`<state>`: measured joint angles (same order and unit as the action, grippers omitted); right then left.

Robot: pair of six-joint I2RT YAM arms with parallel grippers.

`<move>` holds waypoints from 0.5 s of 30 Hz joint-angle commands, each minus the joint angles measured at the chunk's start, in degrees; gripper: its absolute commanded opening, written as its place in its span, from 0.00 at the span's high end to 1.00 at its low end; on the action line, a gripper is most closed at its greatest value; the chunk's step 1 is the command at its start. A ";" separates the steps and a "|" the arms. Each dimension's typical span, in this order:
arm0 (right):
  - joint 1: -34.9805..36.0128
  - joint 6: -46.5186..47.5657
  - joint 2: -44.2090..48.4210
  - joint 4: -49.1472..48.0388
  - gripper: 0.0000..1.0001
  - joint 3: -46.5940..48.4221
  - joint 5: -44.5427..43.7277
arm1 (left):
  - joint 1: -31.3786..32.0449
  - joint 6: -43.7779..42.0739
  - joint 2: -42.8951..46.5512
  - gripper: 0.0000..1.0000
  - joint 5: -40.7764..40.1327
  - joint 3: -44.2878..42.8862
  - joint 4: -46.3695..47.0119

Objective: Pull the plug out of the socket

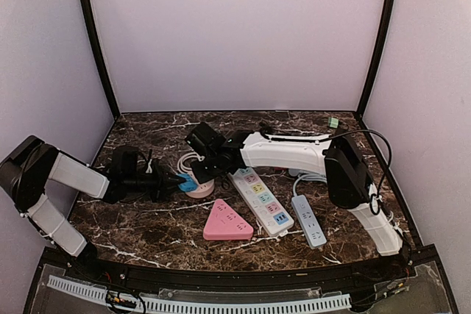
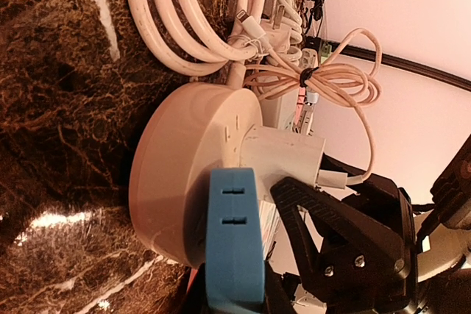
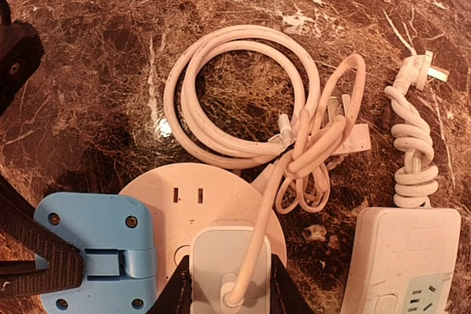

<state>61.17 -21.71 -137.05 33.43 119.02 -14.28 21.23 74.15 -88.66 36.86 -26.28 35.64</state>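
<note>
We saw white shells and black joints on the left arm (image 1: pixel 73 176) and right arm (image 1: pixel 283 152); a black cable (image 1: pixel 366 131) looped over the right one.

The left arm (image 1: pixel 73 174) folds at a raised elbow, forearm low and level; the left tool (image 1: pixel 174 180) seems clamped on a blue plug (image 1: pixel 187 182). The right arm (image 1: pixel 287 152) stretches leftward from a bent elbow, the right tool (image 1: pixel 207 170) pinching a white plug (image 3: pixel 229 262).

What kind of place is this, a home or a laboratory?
Likely a laboratory test booth: plain pale panels enclose the marble-patterned table, two robot arms are mounted at its near edge, and several power strips lie out.
</note>
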 commanded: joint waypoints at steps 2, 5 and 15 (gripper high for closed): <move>0.94 0.53 -2.09 3.22 1.00 -2.58 -4.36 | 0.30 1.39 0.99 1.00 4.50 -3.02 10.46; 1.16 0.91 -0.94 0.43 1.00 -5.45 -4.09 | 0.30 4.61 -0.20 1.00 4.89 -2.40 13.66; 1.31 -0.31 -1.64 0.88 1.00 -6.69 -4.33 | 0.30 5.50 -2.24 1.00 6.06 -3.22 15.34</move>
<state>61.98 -21.45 -136.51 29.15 115.09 -18.41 21.21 80.09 -93.32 38.37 -26.33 41.91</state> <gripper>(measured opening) 0.257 0.149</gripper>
